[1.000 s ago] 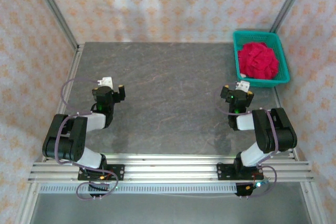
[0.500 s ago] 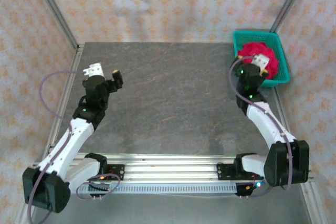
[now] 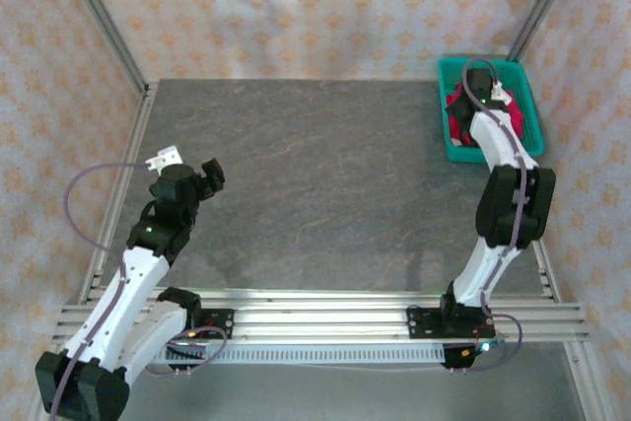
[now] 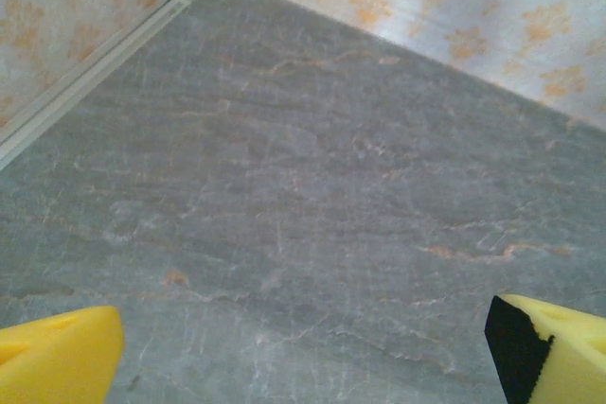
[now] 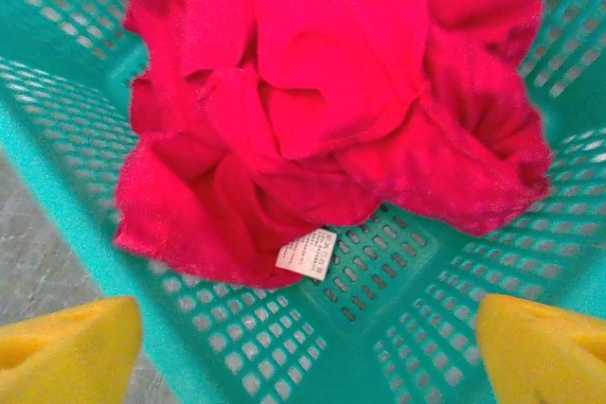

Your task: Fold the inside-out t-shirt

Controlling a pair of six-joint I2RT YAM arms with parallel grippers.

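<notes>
The t-shirt [image 5: 322, 92] is a crumpled bright red bundle lying in the teal basket [image 5: 398, 328], with its small white tag [image 5: 307, 254] at the near edge of the bundle. My right gripper [image 5: 308, 347] hangs over the basket, right in front of the tag. It is open, and its yellow fingertips [image 5: 66, 342] stand wide apart with nothing between them. From above, the right arm reaches into the basket [image 3: 523, 140] and covers most of the t-shirt [image 3: 458, 120]. My left gripper [image 4: 303, 357] is open over bare table at the left [image 3: 189, 169].
The basket stands in the far right corner of the grey table [image 3: 325, 175], against the right rail. Patterned walls close the back and both sides. A metal rail [image 4: 85, 73] runs along the table's left edge, near the left gripper.
The right arm has moved in from the basket's near edge and now hangs over the t-shirt. The left arm has lifted its gripper and swung its elbow back.
</notes>
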